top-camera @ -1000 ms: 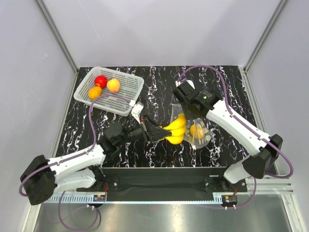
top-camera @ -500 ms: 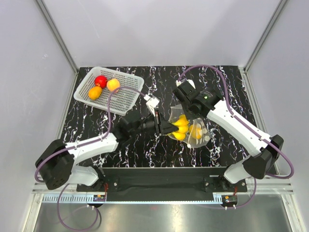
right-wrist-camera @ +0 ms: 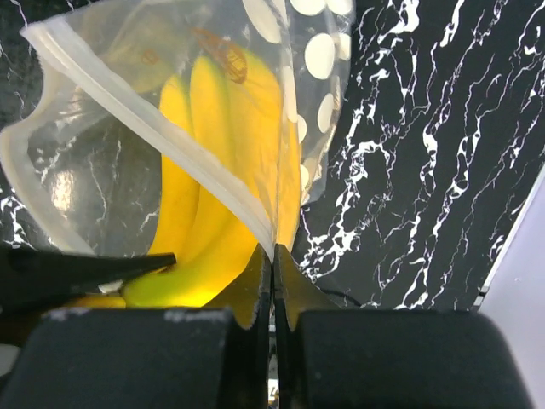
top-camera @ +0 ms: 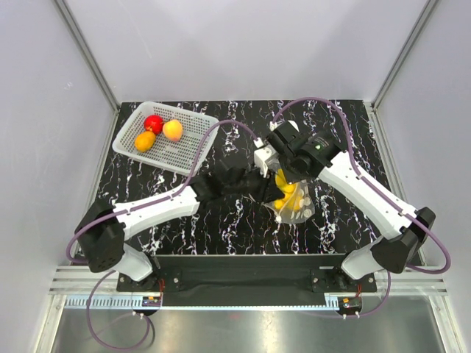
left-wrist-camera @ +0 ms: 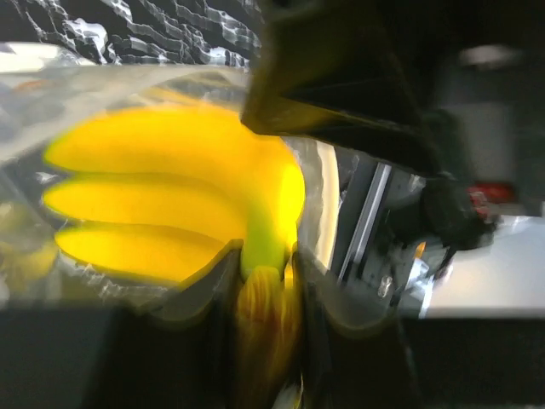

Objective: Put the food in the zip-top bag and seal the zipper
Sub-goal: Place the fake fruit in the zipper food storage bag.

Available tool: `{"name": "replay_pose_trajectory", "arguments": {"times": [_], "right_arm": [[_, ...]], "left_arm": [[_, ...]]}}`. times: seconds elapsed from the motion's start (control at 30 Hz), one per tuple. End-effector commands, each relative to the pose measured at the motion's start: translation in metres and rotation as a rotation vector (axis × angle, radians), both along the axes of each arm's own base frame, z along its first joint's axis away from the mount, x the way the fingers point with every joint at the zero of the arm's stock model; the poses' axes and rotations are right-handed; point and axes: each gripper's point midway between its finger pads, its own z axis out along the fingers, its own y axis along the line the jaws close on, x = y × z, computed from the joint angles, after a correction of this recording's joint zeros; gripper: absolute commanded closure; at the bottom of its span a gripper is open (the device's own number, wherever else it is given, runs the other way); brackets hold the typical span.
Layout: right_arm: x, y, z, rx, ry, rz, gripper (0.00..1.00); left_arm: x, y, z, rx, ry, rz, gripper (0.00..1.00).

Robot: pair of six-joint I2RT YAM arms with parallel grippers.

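Black marbled table (top-camera: 346, 132) bears white-dotted bag (right-wrist-camera: 315, 60) holding bananas (right-wrist-camera: 213, 162).

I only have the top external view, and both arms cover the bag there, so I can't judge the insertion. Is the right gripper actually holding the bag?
Observer: Yes. The right wrist view shows the right gripper shut on the zipper at the zip-top bag's open mouth.
Operator: And the bananas?
Observer: Same view: the bananas show through the clear plastic, inside the mouth.
Operator: Is the left arm holding them?
Observer: Yes; the blurred left wrist view shows the left gripper clamped on the bunch's stem.
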Motion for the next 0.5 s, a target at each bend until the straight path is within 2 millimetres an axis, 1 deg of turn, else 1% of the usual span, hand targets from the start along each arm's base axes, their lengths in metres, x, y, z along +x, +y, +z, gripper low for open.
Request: {"name": "replay_pose_trajectory", "arguments": {"times": [0.0, 0.03, 0.07, 0.1, 0.13, 0.2, 0.3, 0.37, 0.4, 0.47], "right_arm": [[-0.002, 0.011, 0.025, 0.086, -0.041, 0.038, 1.00], [-0.003, 0.013, 0.026, 0.097, -0.038, 0.045, 1.00], [-0.003, 0.015, 0.028, 0.115, -0.042, 0.051, 1.00], [-0.005, 0.019, 0.030, 0.132, -0.037, 0.065, 1.00], [-0.005, 0.019, 0.031, 0.137, -0.038, 0.067, 1.00], [-0.005, 0.017, 0.031, 0.133, -0.040, 0.063, 1.00], [-0.007, 0.016, 0.030, 0.131, -0.037, 0.063, 1.00], [-0.008, 0.013, 0.033, 0.132, -0.048, 0.059, 1.00], [-0.008, 0.012, 0.032, 0.126, -0.051, 0.058, 1.00], [-0.009, 0.009, 0.032, 0.122, -0.052, 0.054, 1.00]], "left_arm": [[-0.002, -0.005, 0.004, 0.067, -0.149, -0.055, 0.75], [-0.002, -0.009, 0.008, 0.035, -0.164, -0.063, 0.72], [-0.003, -0.011, 0.007, 0.018, -0.165, -0.070, 0.69], [-0.006, -0.012, -0.002, 0.020, -0.148, -0.086, 0.67], [-0.005, -0.014, -0.003, 0.012, -0.146, -0.083, 0.62], [-0.002, -0.015, -0.010, 0.031, -0.126, -0.066, 0.50], [0.000, -0.013, -0.012, 0.043, -0.124, -0.056, 0.38], [-0.001, -0.009, -0.007, 0.038, -0.138, -0.048, 0.35], [0.000, -0.007, -0.007, 0.041, -0.141, -0.037, 0.34], [-0.002, -0.003, 0.004, 0.015, -0.156, -0.029, 0.32]]}}
